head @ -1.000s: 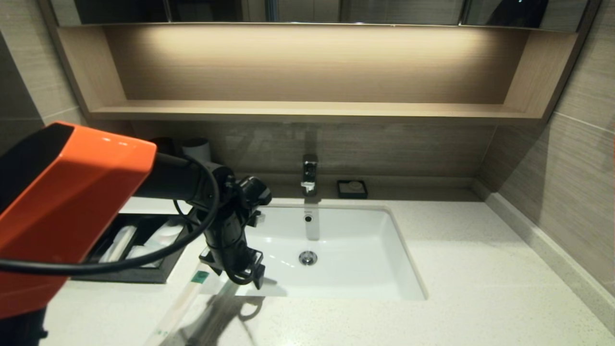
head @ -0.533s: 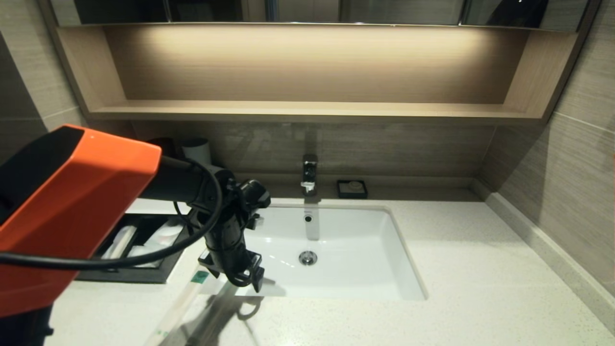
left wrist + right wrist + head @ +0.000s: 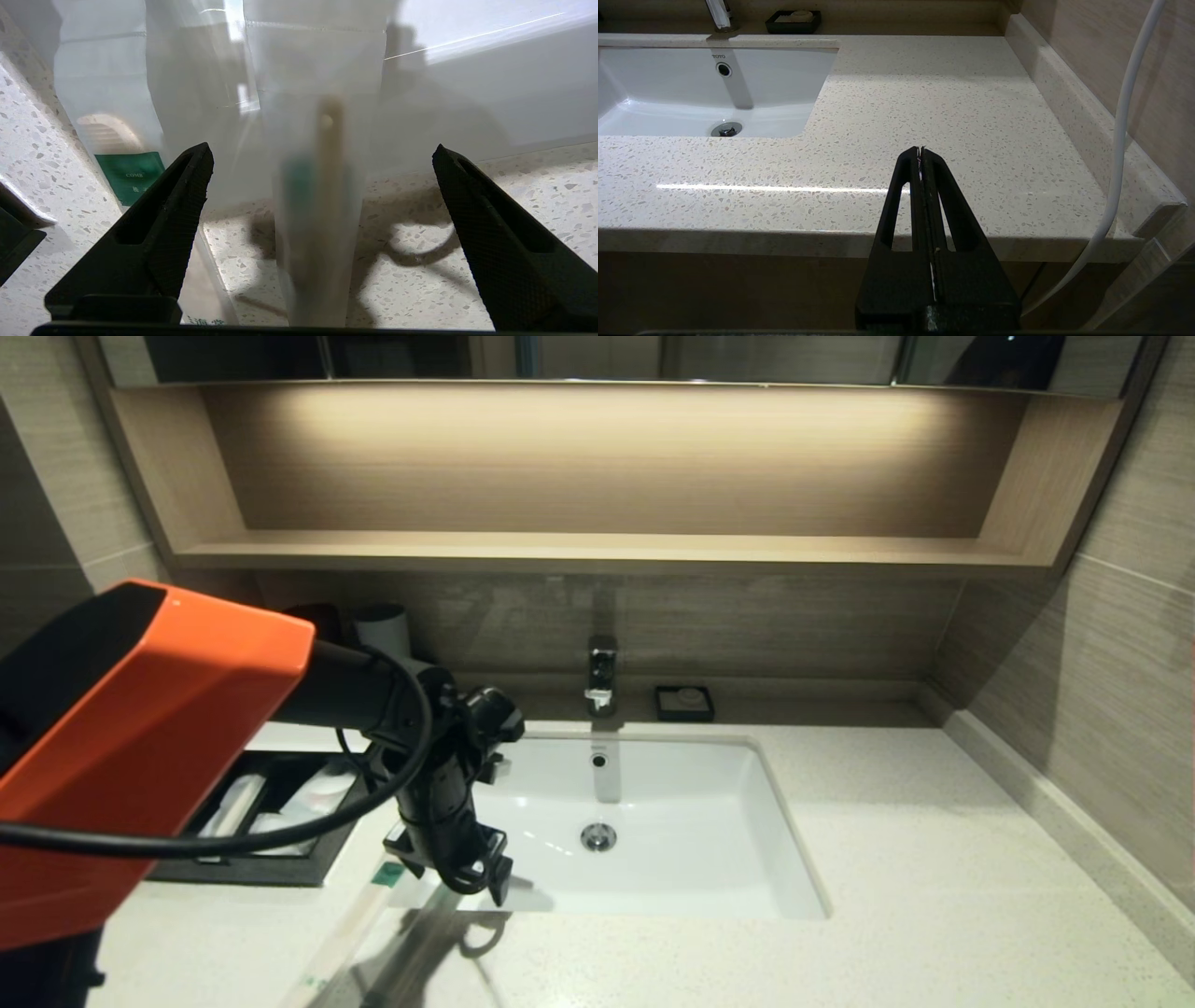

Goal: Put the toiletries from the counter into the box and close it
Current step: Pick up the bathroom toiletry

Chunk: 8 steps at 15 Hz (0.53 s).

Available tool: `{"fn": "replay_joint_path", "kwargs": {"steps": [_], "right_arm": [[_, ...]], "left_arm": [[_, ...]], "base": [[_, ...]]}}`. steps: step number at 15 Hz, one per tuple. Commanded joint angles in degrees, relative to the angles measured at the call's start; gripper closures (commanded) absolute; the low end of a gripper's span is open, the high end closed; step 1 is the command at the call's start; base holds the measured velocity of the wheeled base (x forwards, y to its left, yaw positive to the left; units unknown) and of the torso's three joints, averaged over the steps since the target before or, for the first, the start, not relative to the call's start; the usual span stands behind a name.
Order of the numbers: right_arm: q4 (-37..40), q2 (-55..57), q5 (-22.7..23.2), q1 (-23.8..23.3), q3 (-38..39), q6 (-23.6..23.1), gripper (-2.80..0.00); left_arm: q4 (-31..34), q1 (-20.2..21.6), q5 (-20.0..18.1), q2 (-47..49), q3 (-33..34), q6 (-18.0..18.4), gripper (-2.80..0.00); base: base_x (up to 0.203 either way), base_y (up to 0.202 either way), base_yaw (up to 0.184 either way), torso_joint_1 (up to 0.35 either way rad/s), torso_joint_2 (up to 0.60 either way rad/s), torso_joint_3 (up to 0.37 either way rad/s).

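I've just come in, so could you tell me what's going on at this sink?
The left gripper hangs open over a wrapped toiletry lying on the counter by the sink, with a comb packet beside it. Nothing is gripped yet. The box stands open with items inside. The right gripper is shut, parked off the counter's front edge.

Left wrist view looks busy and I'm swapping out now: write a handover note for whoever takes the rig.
Left gripper: open, low over the counter by the sink, straddling one wrapped toiletry, not yet gripped.
Right gripper: shut, parked off the counter's front edge.
A second wrapped toiletry, labelled comb, lies beside it.
Box: drawer open at the left, white items already inside.
Left: grip, load the counter's toiletries, close the box.
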Motion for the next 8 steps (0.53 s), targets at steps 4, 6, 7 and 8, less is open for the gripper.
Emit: {"fn": "replay_joint_path", "kwargs": {"steps": [4, 6, 7, 8], "right_arm": [[0.0, 0.0, 0.0, 0.0, 0.1, 0.0, 0.0], [0.0, 0.0, 0.0, 0.0, 0.1, 0.0, 0.0], [0.0, 0.0, 0.0, 0.0, 0.1, 0.0, 0.0], [0.0, 0.0, 0.0, 0.0, 0.1, 0.0, 0.0]], "left_arm": [[0.1, 0.0, 0.1, 0.1, 0.5, 0.0, 0.0], [0.1, 0.0, 0.0, 0.1, 0.5, 0.0, 0.0], [0.1, 0.0, 0.0, 0.1, 0.5, 0.0, 0.0], [0.1, 0.0, 0.0, 0.1, 0.5, 0.0, 0.0]], "base": [[0.0, 0.0, 0.0, 0.0, 0.0, 0.0], [0.0, 0.0, 0.0, 0.0, 0.0, 0.0], [0.0, 0.0, 0.0, 0.0, 0.0, 0.0], [0.0, 0.0, 0.0, 0.0, 0.0, 0.0]]}}
